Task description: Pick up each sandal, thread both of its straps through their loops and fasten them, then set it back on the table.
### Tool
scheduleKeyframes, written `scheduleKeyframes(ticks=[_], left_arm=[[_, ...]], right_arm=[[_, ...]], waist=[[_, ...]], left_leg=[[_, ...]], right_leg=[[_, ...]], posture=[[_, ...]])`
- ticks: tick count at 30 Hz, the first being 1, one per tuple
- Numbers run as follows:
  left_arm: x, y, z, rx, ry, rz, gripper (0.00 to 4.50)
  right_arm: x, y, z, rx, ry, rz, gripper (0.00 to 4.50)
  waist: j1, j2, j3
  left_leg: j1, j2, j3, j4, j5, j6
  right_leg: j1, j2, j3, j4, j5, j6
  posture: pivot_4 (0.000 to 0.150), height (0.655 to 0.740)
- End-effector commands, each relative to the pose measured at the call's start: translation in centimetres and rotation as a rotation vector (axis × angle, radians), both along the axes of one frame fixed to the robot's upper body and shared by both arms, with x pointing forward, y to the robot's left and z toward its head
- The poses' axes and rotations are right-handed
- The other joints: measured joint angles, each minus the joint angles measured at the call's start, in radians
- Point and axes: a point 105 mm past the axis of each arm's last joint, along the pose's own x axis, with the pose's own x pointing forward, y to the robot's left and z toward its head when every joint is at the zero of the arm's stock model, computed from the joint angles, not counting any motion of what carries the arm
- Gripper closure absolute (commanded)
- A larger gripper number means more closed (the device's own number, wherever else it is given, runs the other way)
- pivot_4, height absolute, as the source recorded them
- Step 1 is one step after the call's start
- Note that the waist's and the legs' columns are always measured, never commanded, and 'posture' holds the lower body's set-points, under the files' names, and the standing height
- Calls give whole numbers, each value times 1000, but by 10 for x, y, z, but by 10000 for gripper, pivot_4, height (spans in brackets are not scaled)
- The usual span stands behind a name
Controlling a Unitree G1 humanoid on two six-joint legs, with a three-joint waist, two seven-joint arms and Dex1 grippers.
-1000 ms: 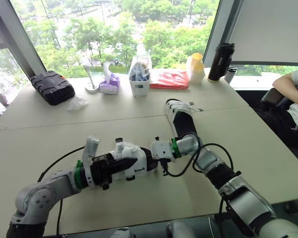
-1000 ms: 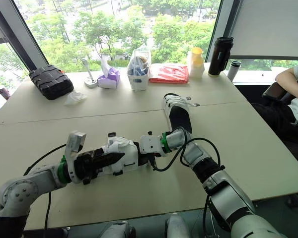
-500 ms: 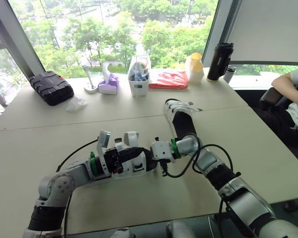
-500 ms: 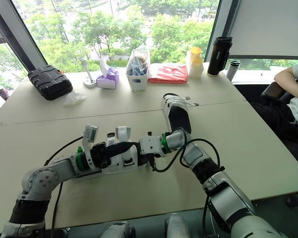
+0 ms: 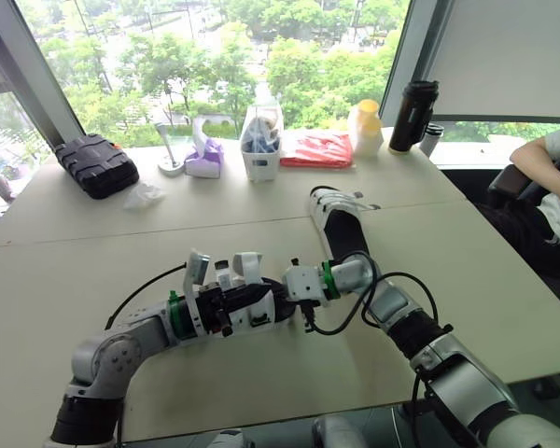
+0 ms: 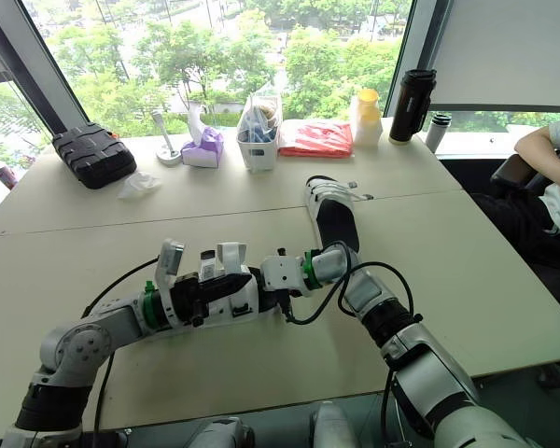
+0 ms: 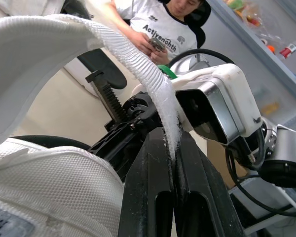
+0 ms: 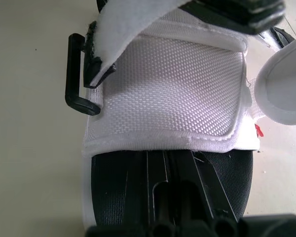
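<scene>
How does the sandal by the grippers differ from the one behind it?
The near sandal has its strap pinched by the left gripper, with the right gripper at its end; the far sandal lies untouched. The near sandal lies crosswise, the far sandal points toward the window. Both are white with black footbeds.

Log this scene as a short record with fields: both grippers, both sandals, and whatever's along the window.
Left gripper: shut on the white strap of the near sandal
Right gripper: at the near sandal's end
Near sandal: between the two grippers
Far sandal: flat on the table beyond, untouched
Window side: black case, red bag, black bottle
</scene>
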Motion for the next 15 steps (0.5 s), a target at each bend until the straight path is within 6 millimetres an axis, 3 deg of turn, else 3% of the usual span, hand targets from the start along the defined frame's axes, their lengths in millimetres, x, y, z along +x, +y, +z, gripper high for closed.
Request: scheduleKeyframes(ticks=[1, 9, 15], left_arm=[[-6, -5, -9, 45, -7, -23, 44436], [-9, -5, -18, 101, -59, -28, 44436], [-2, 1, -26, 190, -217, 16, 44436]], right_arm=[[-10, -18, -46, -178, 109, -26, 45000], [-11, -19, -46, -179, 109, -26, 45000], [-11, -18, -46, -178, 108, -23, 45000]], waist=[[0, 0, 0], [0, 1, -1], [1, 2, -2]], left_leg=[[0, 0, 0, 0, 0, 0], [0, 0, 0, 0, 0, 0], [1, 0, 0, 0, 0, 0]], right_leg=[[0, 0, 0, 0, 0, 0], [0, 0, 0, 0, 0, 0], [1, 0, 0, 0, 0, 0]], posture=[[1500, 7400], [1500, 7400], [1500, 7400]])
